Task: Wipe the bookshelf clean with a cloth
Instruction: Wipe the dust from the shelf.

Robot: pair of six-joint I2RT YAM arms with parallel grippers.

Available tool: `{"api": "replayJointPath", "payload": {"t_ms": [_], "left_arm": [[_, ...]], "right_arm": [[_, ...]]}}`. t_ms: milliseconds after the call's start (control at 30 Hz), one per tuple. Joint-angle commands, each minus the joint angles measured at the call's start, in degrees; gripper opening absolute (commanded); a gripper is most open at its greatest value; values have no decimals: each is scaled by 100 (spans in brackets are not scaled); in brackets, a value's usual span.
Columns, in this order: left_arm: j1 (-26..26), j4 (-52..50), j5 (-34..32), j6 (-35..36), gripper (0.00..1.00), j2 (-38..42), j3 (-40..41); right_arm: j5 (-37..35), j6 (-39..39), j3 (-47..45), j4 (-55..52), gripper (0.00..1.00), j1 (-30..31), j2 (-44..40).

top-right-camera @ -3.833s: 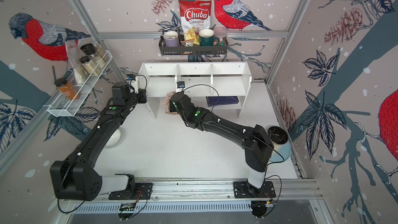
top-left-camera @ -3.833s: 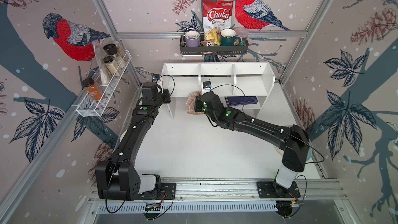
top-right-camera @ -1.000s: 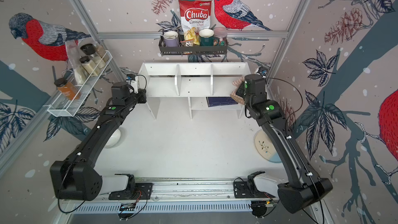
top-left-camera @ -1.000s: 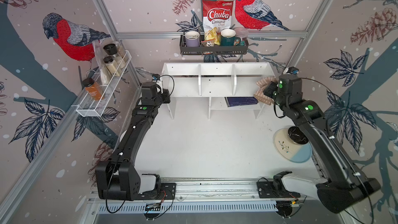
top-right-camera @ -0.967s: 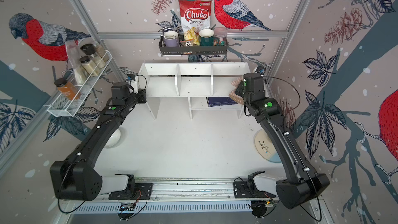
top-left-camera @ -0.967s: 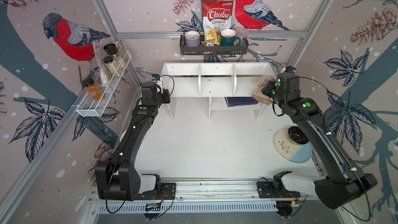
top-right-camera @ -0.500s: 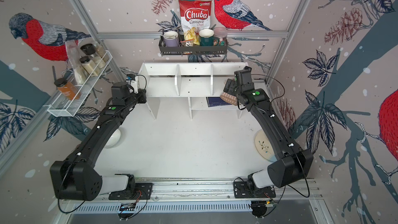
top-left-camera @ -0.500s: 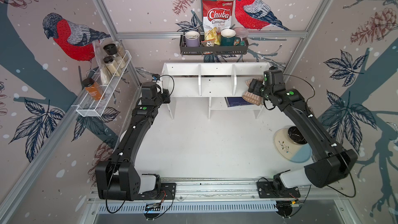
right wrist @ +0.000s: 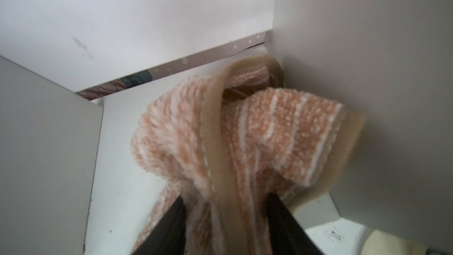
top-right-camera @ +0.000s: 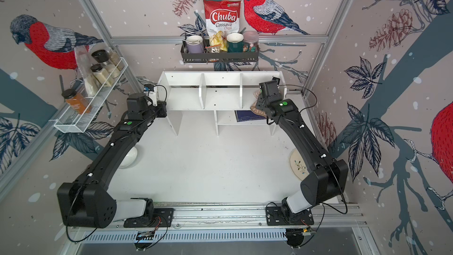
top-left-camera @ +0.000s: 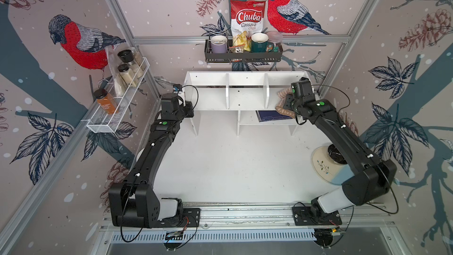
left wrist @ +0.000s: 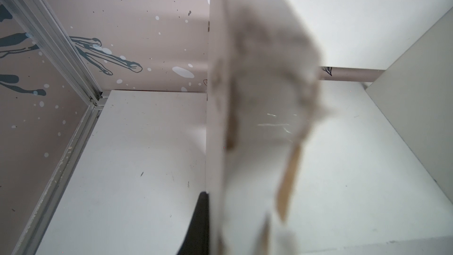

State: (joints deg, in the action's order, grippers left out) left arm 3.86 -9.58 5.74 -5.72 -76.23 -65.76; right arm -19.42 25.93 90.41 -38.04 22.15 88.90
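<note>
Step in hand: wiping the upper compartment at the right end of the bookshelf (top-left-camera: 245, 79).

Right gripper (right wrist: 225, 198): jaws closed partway on the bunched cloth (right wrist: 196, 131), which fills the gap between my fingers (right wrist: 171, 219). The free folds hang ahead of the jaws and lie on the compartment floor. The shelf's end panel (right wrist: 367, 69) stands just beside the cloth on one side. A divider (right wrist: 49, 143) stands further off on the other.

Left gripper (top-left-camera: 188, 109): closed on the bookshelf's opposite end panel. I judge that it braces the unit against the wiping load.

Next move, as I judge it: press the cloth down and draw it across the floor towards the divider, then along the back wall. Grip must hold. A loose fold may drag or snag in the corner.

Surroundings: a dark notebook (top-left-camera: 270, 116) lies in the cubby below my right gripper. A plate (top-left-camera: 322, 168) rests well in front of it, beside the arm. The black rack (top-left-camera: 242, 57) hangs beyond and above the shelf, clear of the stroke.
</note>
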Motion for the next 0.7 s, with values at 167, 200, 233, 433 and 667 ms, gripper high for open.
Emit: {"api": "replayJointPath", "payload": {"t_ms": [167, 200, 233, 433, 667], "left_arm": [[-13, 192, 1098, -890, 0, 11, -16], [-10, 186, 1092, -888, 0, 17, -16], [-8, 181, 1084, -887, 0, 26, -14], [-12, 184, 1079, -879, 0, 7, -16], [-11, 195, 1113, -894, 0, -33, -15]], "right_arm": [[-1, -31, 916, 166, 0, 29, 620], [103, -48, 935, 240, 0, 76, 646], [150, -86, 901, 356, 0, 174, 640], [232, 58, 47, 648, 0, 348, 312], [114, -49, -720, 793, 0, -142, -473]]}}
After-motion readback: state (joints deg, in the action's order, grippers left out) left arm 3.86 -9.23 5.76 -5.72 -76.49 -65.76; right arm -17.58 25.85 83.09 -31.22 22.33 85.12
